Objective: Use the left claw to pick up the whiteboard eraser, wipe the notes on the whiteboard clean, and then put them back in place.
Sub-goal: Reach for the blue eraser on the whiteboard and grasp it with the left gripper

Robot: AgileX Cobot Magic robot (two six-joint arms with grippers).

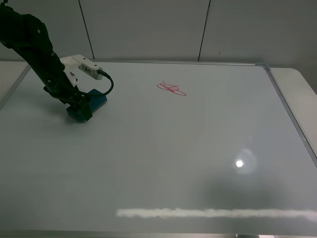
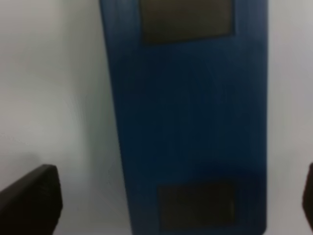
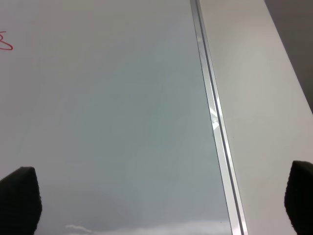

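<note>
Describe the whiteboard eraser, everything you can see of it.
The whiteboard eraser is a blue rectangular block, plastic-looking, with two dark rectangular patches on top, one near each end. It lies flat on the whiteboard, toward its left side, left of the red notes. The left claw hangs over it, jaws open on either side; the wrist view shows bare board between eraser and each jaw, so it is not gripped. In the high view the claw hides part of it.

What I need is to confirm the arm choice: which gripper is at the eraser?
The left gripper: its open fingers flank the blue eraser. The right gripper, also open, hangs over the whiteboard near its frame, with nothing between its fingers.
</note>
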